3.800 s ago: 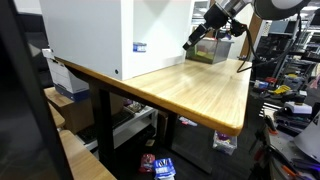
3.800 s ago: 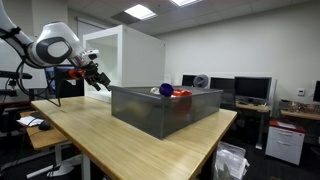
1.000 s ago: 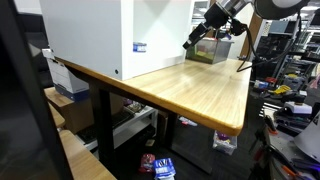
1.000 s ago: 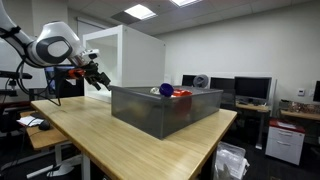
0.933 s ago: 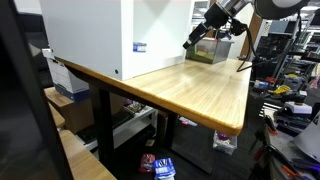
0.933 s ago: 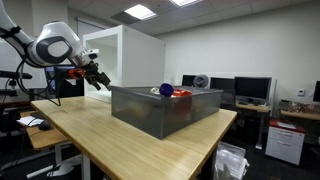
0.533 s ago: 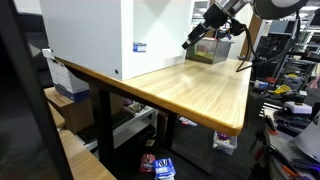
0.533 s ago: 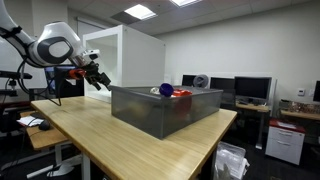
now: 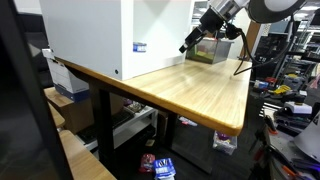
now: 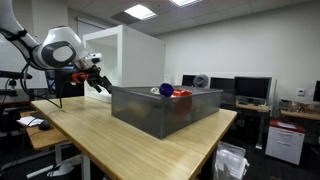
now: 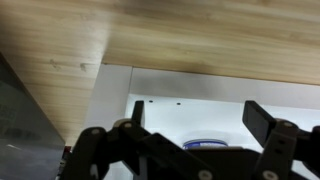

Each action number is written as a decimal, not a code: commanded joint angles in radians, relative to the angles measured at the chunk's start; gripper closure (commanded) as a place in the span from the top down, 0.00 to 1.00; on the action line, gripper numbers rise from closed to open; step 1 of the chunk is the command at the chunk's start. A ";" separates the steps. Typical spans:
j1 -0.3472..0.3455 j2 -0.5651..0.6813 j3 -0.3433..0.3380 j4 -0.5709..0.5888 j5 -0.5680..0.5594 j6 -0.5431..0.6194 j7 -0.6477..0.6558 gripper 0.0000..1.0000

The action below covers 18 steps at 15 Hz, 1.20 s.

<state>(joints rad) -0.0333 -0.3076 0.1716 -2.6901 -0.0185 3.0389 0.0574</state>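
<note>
Over the wooden surface [image 10: 80, 125] the hand [image 10: 100, 84] is shifted only slightly from half a second ago and is held wide and empty in the air, so the grey bin [image 10: 165, 112] near it is left untouched.

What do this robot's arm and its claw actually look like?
The arm is built of fat, rounded white segments with dark joints. In an exterior view a thin dark cable trails from it. The gripper is black, and has two chunky fingers set on hinged links with round pivots.
</note>
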 commanded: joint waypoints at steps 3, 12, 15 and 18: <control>0.033 0.065 -0.042 0.032 -0.010 0.074 -0.017 1.00; 0.087 0.141 -0.055 0.096 -0.004 0.140 -0.026 1.00; 0.083 0.167 -0.045 0.114 -0.010 0.150 -0.021 1.00; 0.066 0.196 -0.036 0.135 -0.024 0.158 -0.014 1.00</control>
<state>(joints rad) 0.0485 -0.1588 0.1298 -2.5823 -0.0185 3.1579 0.0553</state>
